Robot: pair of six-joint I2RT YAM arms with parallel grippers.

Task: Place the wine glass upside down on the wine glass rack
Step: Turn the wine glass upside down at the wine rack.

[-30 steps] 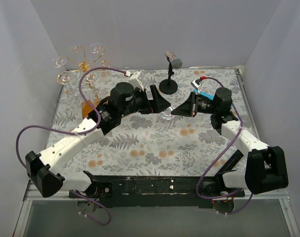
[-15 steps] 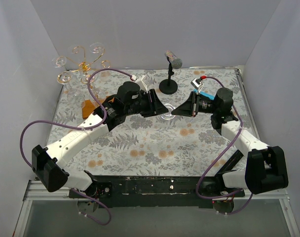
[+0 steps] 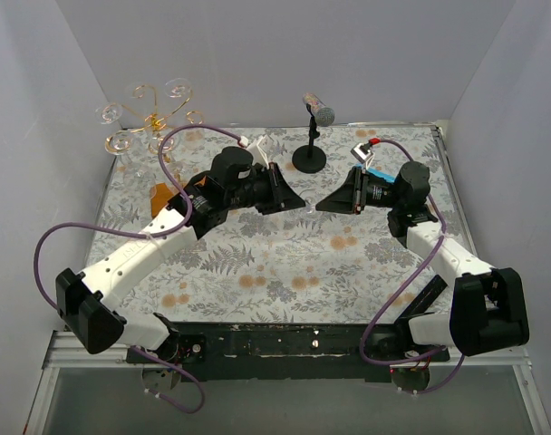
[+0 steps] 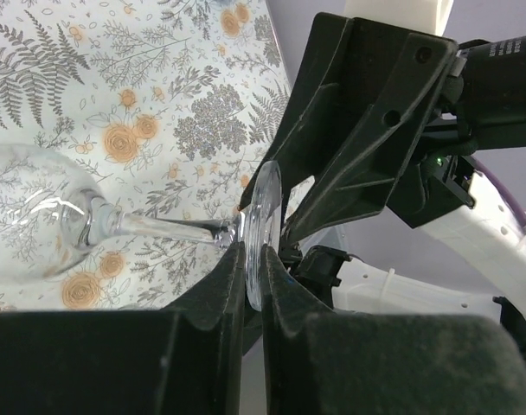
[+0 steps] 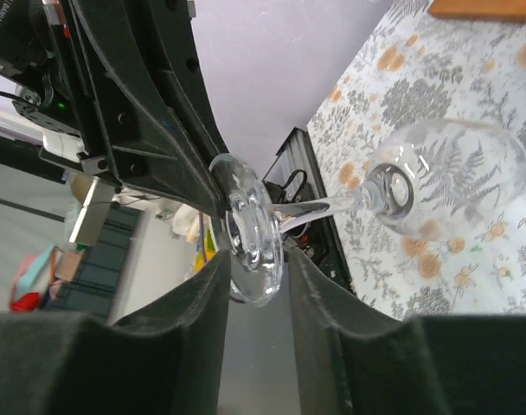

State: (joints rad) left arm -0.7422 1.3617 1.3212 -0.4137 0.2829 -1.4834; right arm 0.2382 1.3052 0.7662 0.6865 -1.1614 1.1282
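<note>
The clear wine glass [image 4: 47,220] hangs upside down in the air over the floral cloth, its stem upright. My left gripper [image 4: 253,255] is shut on the edge of its round foot [image 4: 261,216]. My right gripper [image 5: 256,258] faces it from the other side, its jaws open on either side of the same foot [image 5: 250,229] with small gaps. In the top view the left gripper [image 3: 299,201] and right gripper [image 3: 321,206] meet tip to tip at mid-table. The gold wire wine glass rack [image 3: 153,118] stands at the back left, its wooden base [image 3: 160,194] partly hidden by my left arm.
Clear glasses [image 3: 176,89] hang upside down on the rack's curled arms. A black microphone stand [image 3: 312,136] stands at the back centre, just behind the grippers. White walls close in the table at the back and both sides. Purple cables loop off both arms.
My left gripper has come in from the left and shut on the glass's foot. My right gripper, which was shut on that foot, has opened.
</note>
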